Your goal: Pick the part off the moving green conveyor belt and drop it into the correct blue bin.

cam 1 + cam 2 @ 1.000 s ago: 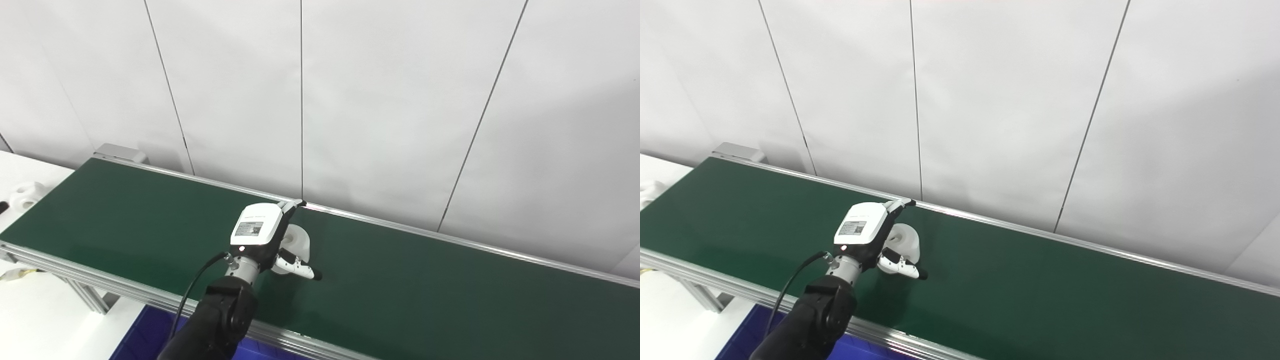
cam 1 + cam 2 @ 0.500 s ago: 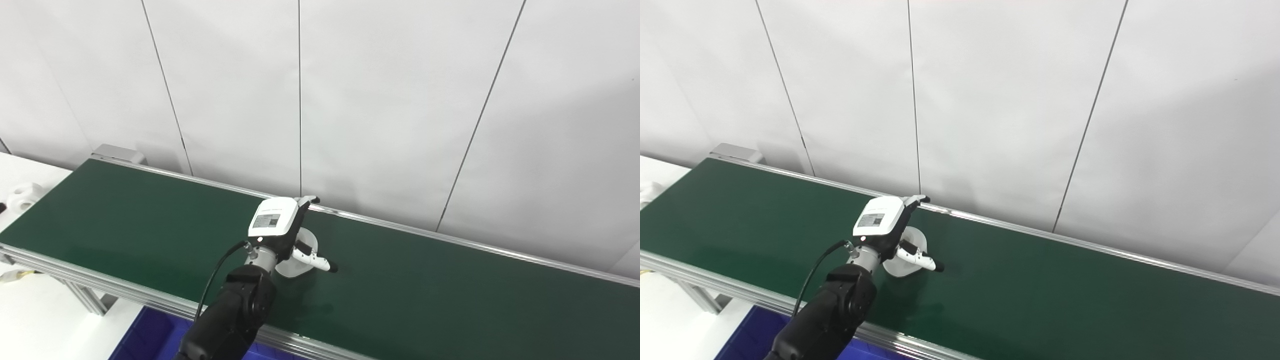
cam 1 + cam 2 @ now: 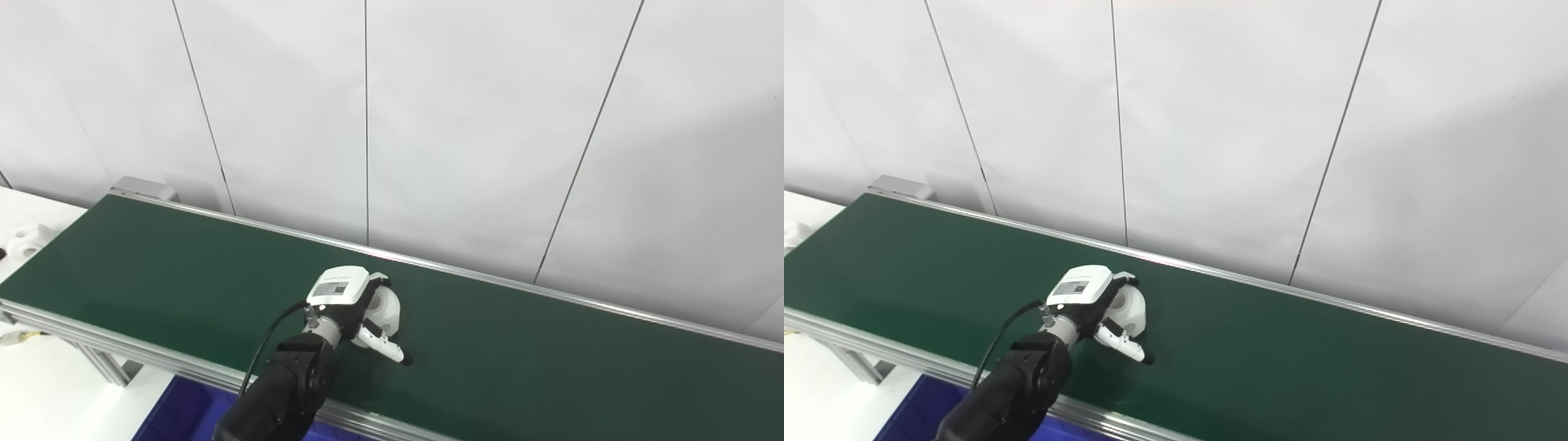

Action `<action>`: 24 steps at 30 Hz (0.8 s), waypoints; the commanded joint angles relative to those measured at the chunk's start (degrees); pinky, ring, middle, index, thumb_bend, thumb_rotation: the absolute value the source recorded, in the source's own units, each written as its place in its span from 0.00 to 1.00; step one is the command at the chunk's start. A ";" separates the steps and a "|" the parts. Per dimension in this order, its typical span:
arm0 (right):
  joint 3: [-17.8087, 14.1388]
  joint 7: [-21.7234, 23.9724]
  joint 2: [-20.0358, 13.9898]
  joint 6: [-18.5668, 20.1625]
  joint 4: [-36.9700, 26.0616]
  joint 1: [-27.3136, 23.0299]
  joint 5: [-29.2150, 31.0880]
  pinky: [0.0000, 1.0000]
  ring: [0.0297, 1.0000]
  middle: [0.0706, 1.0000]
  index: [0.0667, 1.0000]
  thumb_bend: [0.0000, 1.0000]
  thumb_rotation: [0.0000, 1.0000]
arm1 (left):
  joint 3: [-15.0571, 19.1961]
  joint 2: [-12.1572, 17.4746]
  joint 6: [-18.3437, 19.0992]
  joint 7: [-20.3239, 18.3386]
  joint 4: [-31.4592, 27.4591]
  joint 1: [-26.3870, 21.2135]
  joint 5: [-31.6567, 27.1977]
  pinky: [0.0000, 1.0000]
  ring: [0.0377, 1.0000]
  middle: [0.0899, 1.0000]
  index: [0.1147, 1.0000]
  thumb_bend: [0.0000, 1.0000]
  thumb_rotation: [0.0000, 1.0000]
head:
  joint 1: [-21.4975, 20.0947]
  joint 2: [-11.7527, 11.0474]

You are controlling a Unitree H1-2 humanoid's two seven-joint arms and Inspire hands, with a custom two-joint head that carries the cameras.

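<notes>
A white round part [image 3: 388, 310] lies on the green conveyor belt [image 3: 153, 269], near the middle of its width. My left hand [image 3: 350, 299] reaches over the near rail and covers the part's left side. Its fingers curl over the top and far side of the part, and the thumb [image 3: 384, 346] lies along the near side, pointing right. The hand is still closing on the part, which still touches the belt. The right hand is nowhere in either view. A corner of a blue bin [image 3: 915, 411] shows below the belt's near rail, beside my forearm.
The belt runs from upper left to lower right between aluminium rails [image 3: 122, 356], with a white panelled wall close behind. Another white part [image 3: 27, 239] sits on the white table at the far left. Frame legs [image 3: 107, 367] stand under the belt's left end.
My left hand has followed the part to the right along the belt, dropped lower, and curled its fingers down around the part. They stood raised above it before.
</notes>
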 commanded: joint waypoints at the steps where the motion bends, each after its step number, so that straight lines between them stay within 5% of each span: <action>1: 0.12 0.14 0.44 -0.06 -1.65 0.11 0.15 0.83 0.94 0.96 0.97 0.95 0.93 | 0.55 0.65 0.83 -2.77 -2.24 -0.36 3.39 0.62 0.74 0.79 0.80 0.99 0.53 | -0.21 0.29; 6: 0.10 0.13 0.51 -0.06 -1.60 0.11 0.16 0.83 0.95 0.96 0.97 0.96 0.94 | 1.28 0.05 0.83 -10.56 -3.43 -0.75 7.22 0.61 0.72 0.78 0.78 0.97 0.55 | -0.21 0.29; 8: 0.01 0.36 0.55 -0.06 -1.51 0.09 0.35 0.84 0.95 0.96 0.98 0.95 0.94 | 1.73 -0.68 0.82 -11.18 -2.87 -0.91 7.50 0.56 0.68 0.72 0.74 0.95 0.49 | -0.21 0.29; 9: -0.03 0.46 0.55 -0.06 -1.57 0.11 0.43 0.84 0.95 0.96 0.98 0.95 0.93 | 2.09 -1.17 0.82 -10.95 -2.60 -0.92 7.55 0.49 0.58 0.62 0.67 0.88 0.33 | -0.31 0.51; 10: -0.08 0.53 0.55 -0.06 -1.67 0.16 0.48 0.84 0.95 0.96 0.98 0.95 0.93 | 2.57 -1.78 0.81 -9.88 -2.24 -0.84 7.23 0.45 0.54 0.58 0.64 0.85 0.26 | -0.32 0.57; 11: -0.13 0.53 0.58 -0.06 -1.69 0.20 0.52 0.84 0.95 0.96 0.97 0.95 0.93 | 3.13 -2.53 0.79 -7.51 -1.73 -0.65 6.29 0.36 0.43 0.46 0.54 0.68 0.11 | -0.32 0.57; 14: -0.32 0.67 0.67 -0.06 -1.83 0.35 0.68 0.85 0.95 0.96 0.97 0.95 0.93 | 4.02 -3.81 -0.95 0.38 -0.38 0.16 3.34 0.26 0.32 0.37 0.46 0.55 0.02 | -0.36 0.70; 24: -0.36 0.89 0.63 -0.06 -1.99 0.40 0.66 0.86 0.94 0.96 0.97 0.95 0.93 | 2.80 -4.03 -2.48 14.62 3.79 0.17 -0.63 0.24 0.29 0.34 0.45 0.52 0.00 | -0.42 0.66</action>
